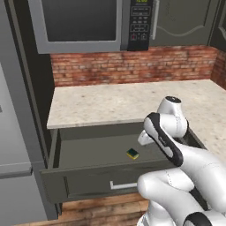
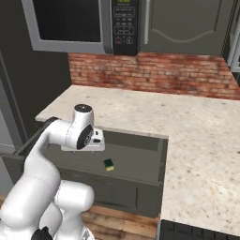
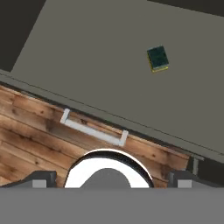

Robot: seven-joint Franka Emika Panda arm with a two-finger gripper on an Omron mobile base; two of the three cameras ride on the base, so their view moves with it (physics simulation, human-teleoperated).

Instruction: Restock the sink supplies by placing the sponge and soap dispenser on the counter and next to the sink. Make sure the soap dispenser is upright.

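Yellow and dark green, the sponge lies flat, scrub side up, on the floor of the open drawer, below and ahead of the hand, apart from the drawer walls. In the hand view it sits toward the upper right, well beyond the fingertips, nothing touching it.

The gripper hangs above the drawer's front edge, looking down. Its two dark tips stand far apart at the bottom corners of the hand view, so the hand is spread wide with nothing between the fingers. Just under the hand runs the drawer front with its pale bar handle, and below that the wooden floor.

Beyond the drawer, the counter stretches away from the hand to the red brick wall. A microwave hangs above the wall, with a dark grey cabinet beside it.
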